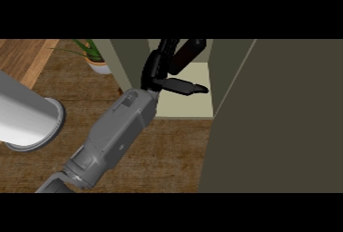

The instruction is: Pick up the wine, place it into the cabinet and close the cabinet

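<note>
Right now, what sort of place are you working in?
Likely a kitchen: a wooden counter, an open cabinet with its door swung out, a dark wine bottle inside it, and a potted plant behind.

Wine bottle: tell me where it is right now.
In the head view, the wine is at top centre, inside the open cabinet above its pale shelf, with the open hand just left of it, right of the potted plant.

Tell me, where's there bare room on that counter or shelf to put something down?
The counter is bare between the forearm and the cabinet door. The shelf is bare toward its front edge. It is crowded at the shelf's back, where the hand and bottle sit, and at left by the grey cylinder and plant.
</note>
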